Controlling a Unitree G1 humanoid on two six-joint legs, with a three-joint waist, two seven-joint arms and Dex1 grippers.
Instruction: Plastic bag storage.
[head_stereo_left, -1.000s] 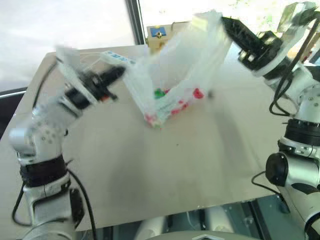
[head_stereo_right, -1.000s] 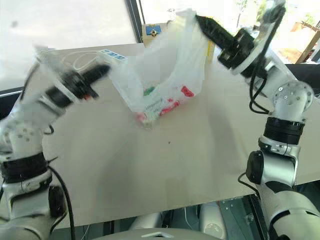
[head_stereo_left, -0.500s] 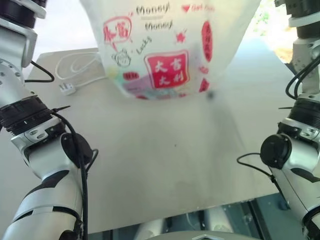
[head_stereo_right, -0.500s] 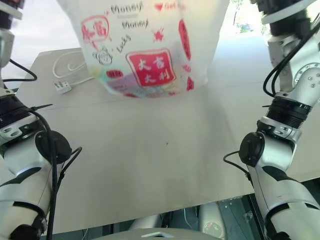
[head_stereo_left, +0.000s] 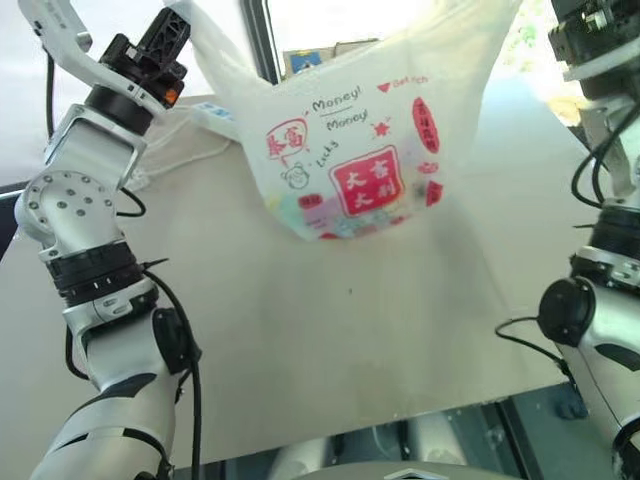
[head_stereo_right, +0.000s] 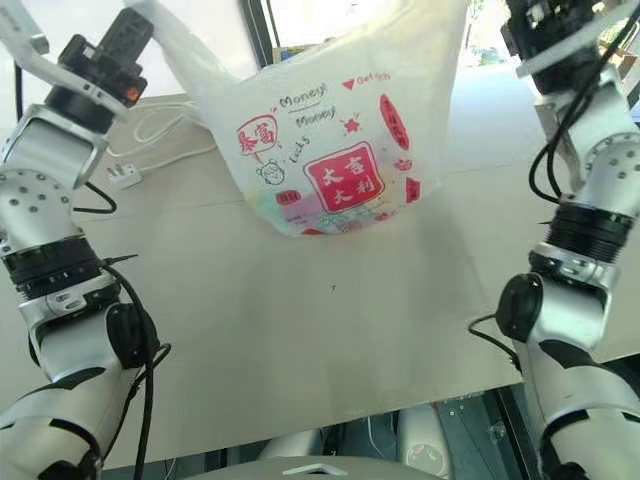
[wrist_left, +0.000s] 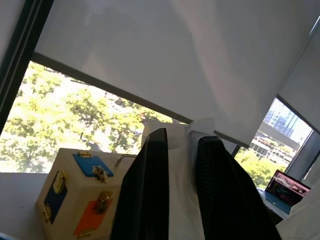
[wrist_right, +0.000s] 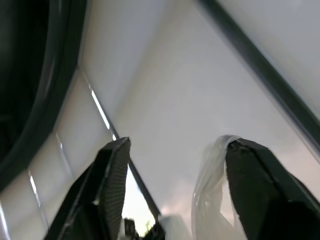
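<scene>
The plastic bag (head_stereo_left: 350, 170) hangs spread out above the table, its side with red characters and "Money!" facing me. My left gripper (head_stereo_left: 178, 22) is raised at the upper left and holds the bag's left top corner. In the left wrist view its fingers (wrist_left: 182, 137) stand close together with a strip of the white bag (wrist_left: 182, 165) pinched between them. In the right wrist view my right gripper (wrist_right: 180, 145) stands half open, and a strip of the bag (wrist_right: 210, 190) drapes against one finger. The bag's right top corner runs up out of the picture.
The pale table (head_stereo_left: 350, 340) lies below the bag. A white cable with a plug (head_stereo_right: 125, 175) and a white power strip (head_stereo_left: 215, 115) lie at its far left. A wooden box with blue and orange latches (wrist_left: 75, 200) stands at the far edge by the window.
The bag has come up off the table, where it sagged between the grippers, and is stretched wide with its printed side toward me. Both arms have risen.
</scene>
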